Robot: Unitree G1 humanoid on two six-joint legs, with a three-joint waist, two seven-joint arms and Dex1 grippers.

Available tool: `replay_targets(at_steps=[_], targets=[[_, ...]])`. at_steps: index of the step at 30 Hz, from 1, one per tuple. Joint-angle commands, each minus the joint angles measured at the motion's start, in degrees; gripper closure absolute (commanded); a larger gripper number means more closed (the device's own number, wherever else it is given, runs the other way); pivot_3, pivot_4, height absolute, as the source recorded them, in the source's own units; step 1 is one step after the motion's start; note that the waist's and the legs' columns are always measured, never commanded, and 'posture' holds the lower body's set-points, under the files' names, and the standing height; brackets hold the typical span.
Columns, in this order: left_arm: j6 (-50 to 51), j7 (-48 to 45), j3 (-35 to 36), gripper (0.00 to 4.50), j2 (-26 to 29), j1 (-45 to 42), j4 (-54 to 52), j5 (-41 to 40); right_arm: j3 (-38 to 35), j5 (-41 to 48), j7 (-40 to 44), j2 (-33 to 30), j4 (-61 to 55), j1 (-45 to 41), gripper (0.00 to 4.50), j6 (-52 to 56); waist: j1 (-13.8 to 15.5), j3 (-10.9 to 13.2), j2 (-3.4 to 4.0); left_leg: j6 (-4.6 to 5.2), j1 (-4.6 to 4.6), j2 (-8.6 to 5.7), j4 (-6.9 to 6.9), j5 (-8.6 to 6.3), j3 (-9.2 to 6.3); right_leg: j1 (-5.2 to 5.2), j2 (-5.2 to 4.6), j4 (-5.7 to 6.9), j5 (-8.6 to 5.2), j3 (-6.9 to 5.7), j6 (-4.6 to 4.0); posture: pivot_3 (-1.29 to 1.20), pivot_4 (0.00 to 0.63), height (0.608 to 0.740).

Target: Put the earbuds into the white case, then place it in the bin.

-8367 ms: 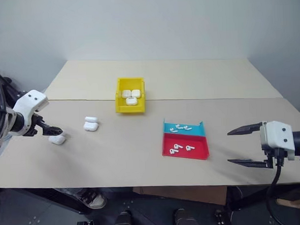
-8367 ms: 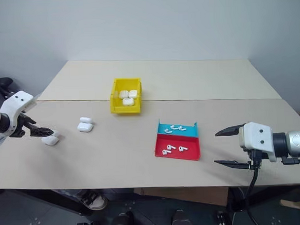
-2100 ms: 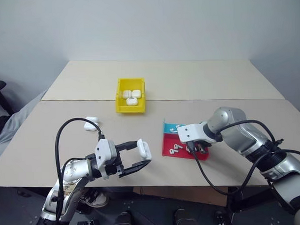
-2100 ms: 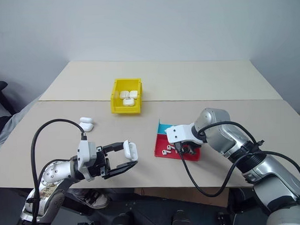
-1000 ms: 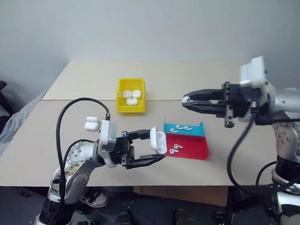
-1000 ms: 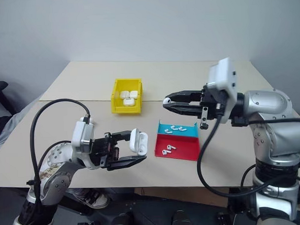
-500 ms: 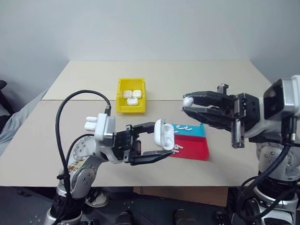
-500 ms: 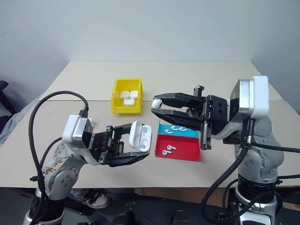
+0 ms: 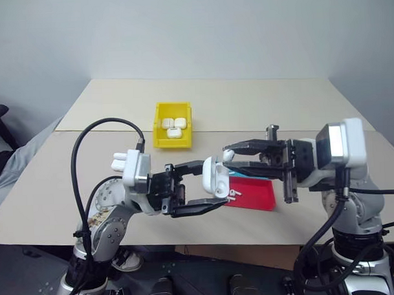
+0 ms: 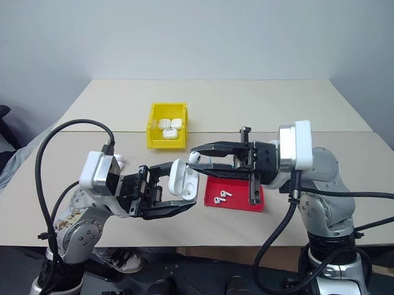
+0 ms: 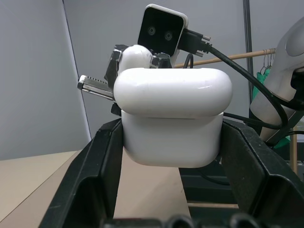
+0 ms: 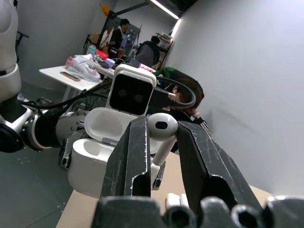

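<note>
Left tool (image 9: 214,187), clamped on the white case (image 9: 212,177), lid open, presents it mid-air for loading. Right tool (image 9: 228,156) pinches one earbud (image 12: 160,129) beside its mouth. We note the bin (image 9: 171,124) behind, on the surface (image 9: 260,106).

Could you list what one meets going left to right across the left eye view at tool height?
Two spare cases on the table → left tool with the open white case → earbud in the right tool → red and teal tray.
</note>
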Motion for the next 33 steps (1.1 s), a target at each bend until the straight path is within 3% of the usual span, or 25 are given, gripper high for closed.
replay_targets(at_steps=[1, 23, 30, 33], targets=[[-0.69, 0.31, 0.81, 1.74, -0.27, -0.63, -1.97, -0.96, 0.32, -0.10, 0.26, -1.32, -1.10, 0.49, 3.62, -1.64, 0.09, 0.00, 0.00, 0.00, 0.00, 0.00, -0.01, 0.00, 0.00, 0.01, 0.00, 0.00, 0.00, 0.00, 0.00, 0.00, 0.150, 0.740], [-1.18, 0.04, 0.91, 1.74, -0.24, -1.61, -1.13, -0.03, 2.69, -2.59, -0.74, -1.51, 0.41, 1.17, 3.62, -6.94, 0.15, 0.00, 0.00, 0.01, 0.00, -0.01, -0.16, 0.01, -0.02, -0.01, 0.03, -0.02, 0.00, 0.00, 0.00, 0.00, 0.150, 0.740], [-1.14, -0.20, 0.76, 1.74, -0.30, -1.96, -0.25, 0.36, 3.21, -3.90, 0.80, -1.87, 1.17, 1.33, 1.47, -10.18, 0.13, 0.00, 0.00, 0.01, 0.01, -0.01, -0.16, 0.01, -0.02, -0.01, 0.04, -0.01, 0.00, 0.00, 0.00, 0.00, 0.150, 0.740], [-1.37, -0.08, 0.67, 1.74, -0.45, -1.86, 0.07, 1.15, 2.97, -3.83, 1.50, -2.59, 1.38, 1.62, 1.47, -11.00, 0.15, 0.00, 0.00, 0.01, 0.01, -0.01, -0.16, 0.01, -0.02, 0.00, 0.03, -0.01, 0.00, 0.00, 0.00, 0.00, 0.150, 0.740]])
